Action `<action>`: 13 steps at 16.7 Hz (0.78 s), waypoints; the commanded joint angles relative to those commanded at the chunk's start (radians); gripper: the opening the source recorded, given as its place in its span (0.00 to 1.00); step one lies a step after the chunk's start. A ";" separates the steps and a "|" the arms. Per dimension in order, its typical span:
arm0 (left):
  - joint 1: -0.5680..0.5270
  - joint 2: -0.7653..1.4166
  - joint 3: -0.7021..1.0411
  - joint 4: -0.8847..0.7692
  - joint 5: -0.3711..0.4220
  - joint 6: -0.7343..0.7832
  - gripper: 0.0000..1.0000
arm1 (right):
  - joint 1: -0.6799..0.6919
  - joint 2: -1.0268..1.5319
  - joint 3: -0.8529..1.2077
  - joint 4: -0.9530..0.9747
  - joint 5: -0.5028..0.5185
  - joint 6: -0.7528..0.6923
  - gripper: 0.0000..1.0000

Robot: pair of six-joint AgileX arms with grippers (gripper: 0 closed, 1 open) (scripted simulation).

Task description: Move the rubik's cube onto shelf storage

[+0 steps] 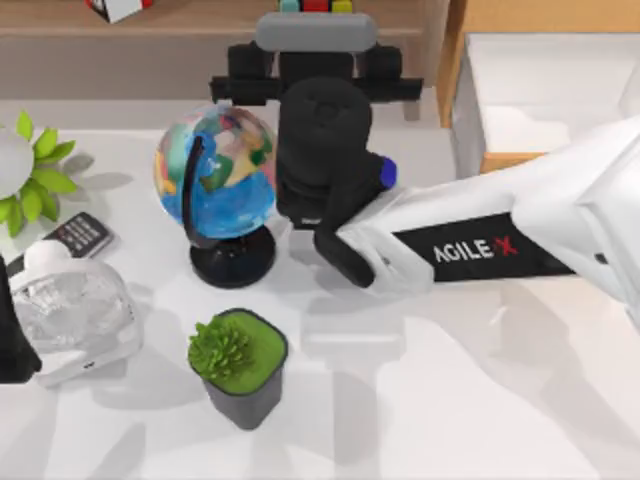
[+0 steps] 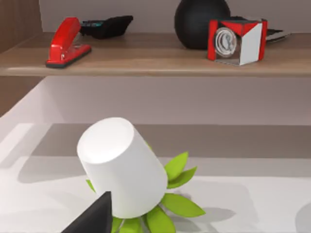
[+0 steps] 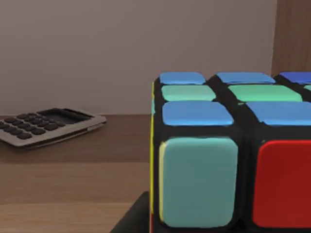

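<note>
1. Top view: the right arm [image 1: 500,240] reaches in from the right side toward the far edge, and its gripper [image 1: 318,22] sits at the shelf storage [image 1: 200,20], under the grey wrist housing.
2. A strip of coloured tiles of the rubik's cube [image 1: 316,5] shows just beyond that housing, over the shelf board.
3. Right wrist view: the rubik's cube [image 3: 228,160] is close to the camera with blue, teal, green and red tiles showing, a dark fingertip [image 3: 131,221] at its lower edge; whether the jaws are pinching it cannot be told.
4. A grey calculator [image 3: 48,125] lies on the same wooden board, apart from the cube.
5. The globe [image 1: 215,175] stands on the table just left of the right arm, with a potted plant [image 1: 238,360] nearer the front.
6. The left arm is parked at the table's left edge; its gripper [image 2: 92,218] hovers beside a white pot [image 2: 121,165] with green leaves, jaw state unclear.
7. Left wrist view: a red stapler [image 2: 67,43] and a red-and-white box [image 2: 237,41] rest on the shelf.
</note>
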 joint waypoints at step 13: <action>0.000 0.000 0.000 0.000 0.000 0.000 1.00 | -0.111 0.222 0.452 -0.241 -0.113 0.017 0.00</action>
